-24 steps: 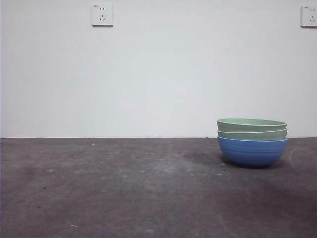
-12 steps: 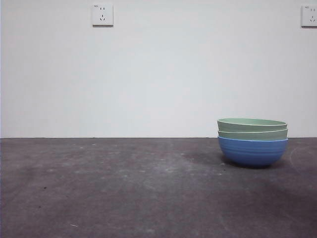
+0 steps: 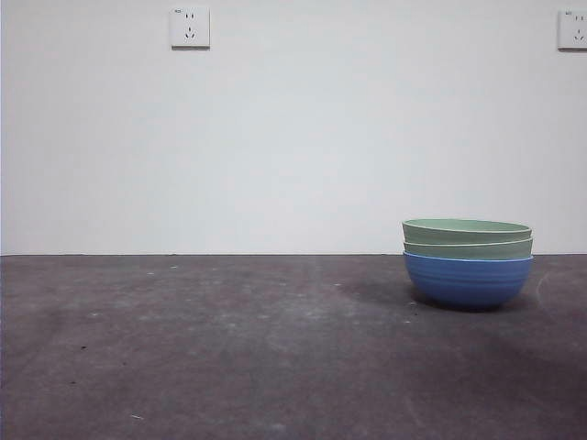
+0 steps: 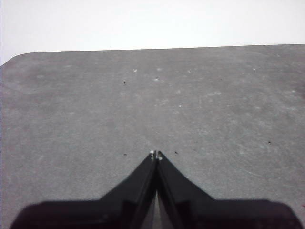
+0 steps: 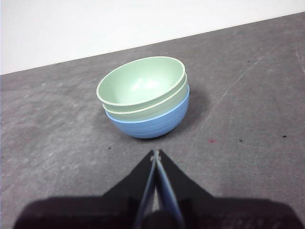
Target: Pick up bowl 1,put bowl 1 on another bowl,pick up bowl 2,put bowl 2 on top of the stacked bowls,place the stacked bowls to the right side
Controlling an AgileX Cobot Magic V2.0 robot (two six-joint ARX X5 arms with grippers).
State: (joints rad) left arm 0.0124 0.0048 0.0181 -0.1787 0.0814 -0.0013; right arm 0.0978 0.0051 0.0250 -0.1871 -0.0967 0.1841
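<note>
The stacked bowls (image 3: 468,261) stand on the right part of the table: a glossy blue ribbed bowl (image 3: 468,280) at the base with two pale green bowls (image 3: 467,237) nested in it. In the right wrist view the stacked bowls (image 5: 145,98) sit a short way beyond my right gripper (image 5: 155,153), which is shut, holds nothing and does not touch them. My left gripper (image 4: 156,155) is shut and holds nothing over bare table. Neither arm shows in the front view.
The dark grey table (image 3: 229,348) runs back to a white wall carrying two sockets (image 3: 189,27). A small red speck (image 5: 210,141) lies on the table beside the stack.
</note>
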